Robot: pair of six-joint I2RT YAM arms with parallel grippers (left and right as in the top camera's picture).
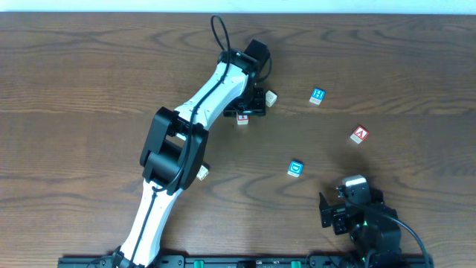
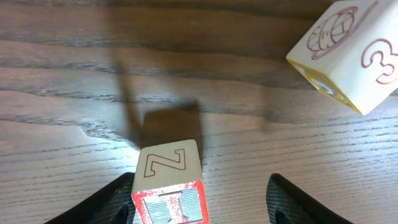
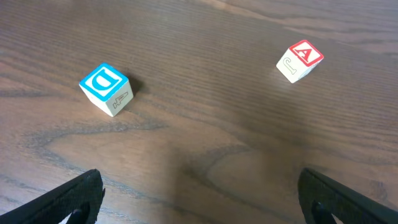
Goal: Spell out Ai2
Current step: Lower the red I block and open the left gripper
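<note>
Straddling the I block off-centre, left pincer stands wide.

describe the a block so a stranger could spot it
Find the right arm at the overhead view's bottom right. Two blocks lie just above it. The A block is the right-hand one, red-bordered with a red letter, unlike the blue D block.
</note>
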